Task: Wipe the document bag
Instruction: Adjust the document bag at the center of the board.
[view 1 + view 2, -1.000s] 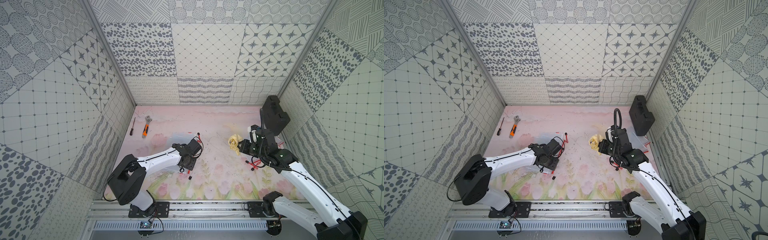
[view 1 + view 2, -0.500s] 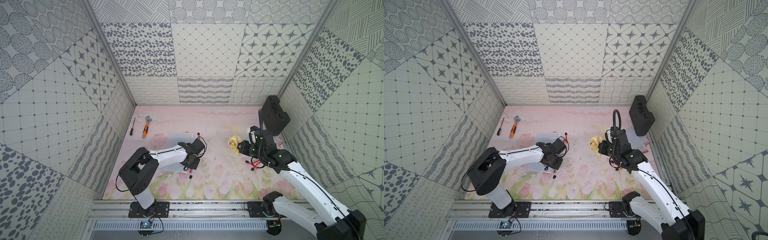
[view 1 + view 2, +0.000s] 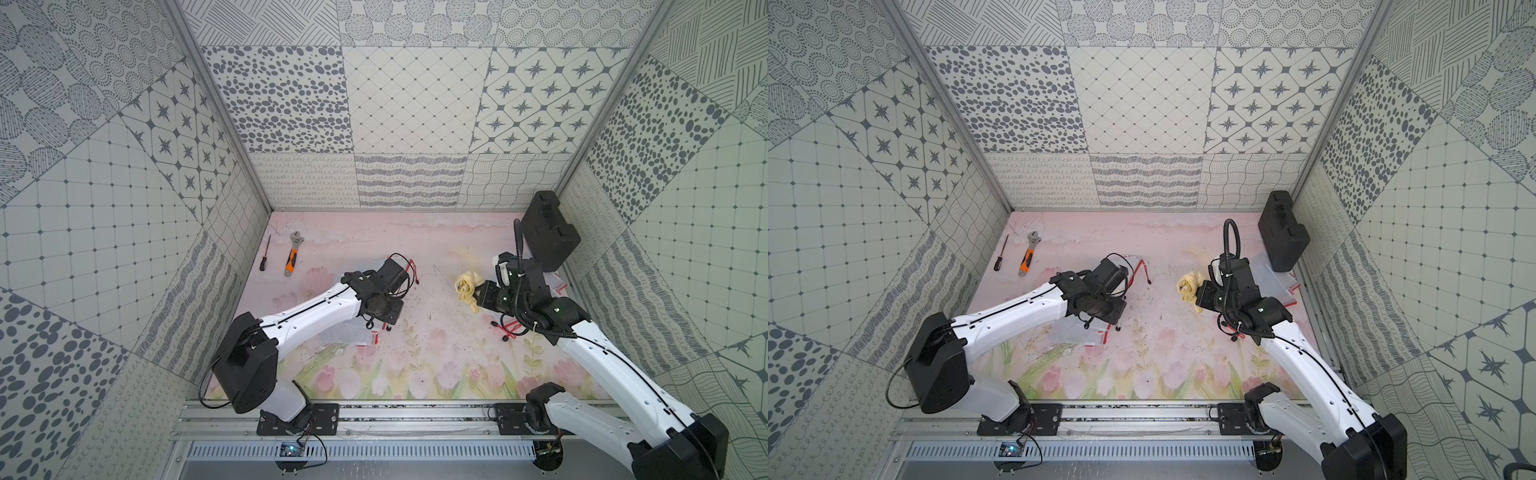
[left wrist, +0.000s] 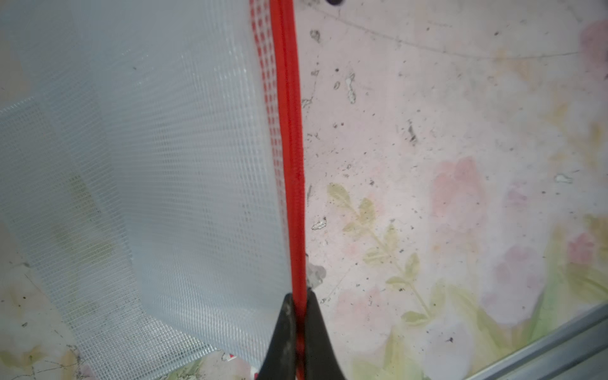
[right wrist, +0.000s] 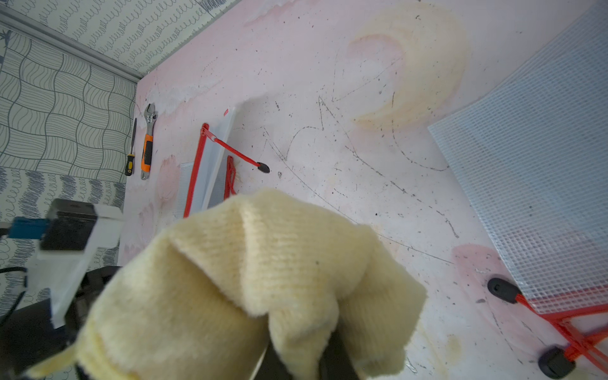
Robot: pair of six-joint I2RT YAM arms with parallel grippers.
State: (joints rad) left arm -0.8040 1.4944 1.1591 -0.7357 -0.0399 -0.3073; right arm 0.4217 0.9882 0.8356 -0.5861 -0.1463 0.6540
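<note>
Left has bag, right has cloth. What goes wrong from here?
Left tool pinches only the red zipper edge of the document bag; wiping pressure may pull it free.
The cloth is bunched in the right tool; contact may be patchy.
Red cords of a second bag lie by the right arm; snag risk.

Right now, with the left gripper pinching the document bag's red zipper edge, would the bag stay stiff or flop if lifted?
Probably floppy: the document bag is thin see-through mesh, bowing away from the zipper edge that the left gripper pinches. Likely light: it looks empty. It may slip, the grip being so narrow.
</note>
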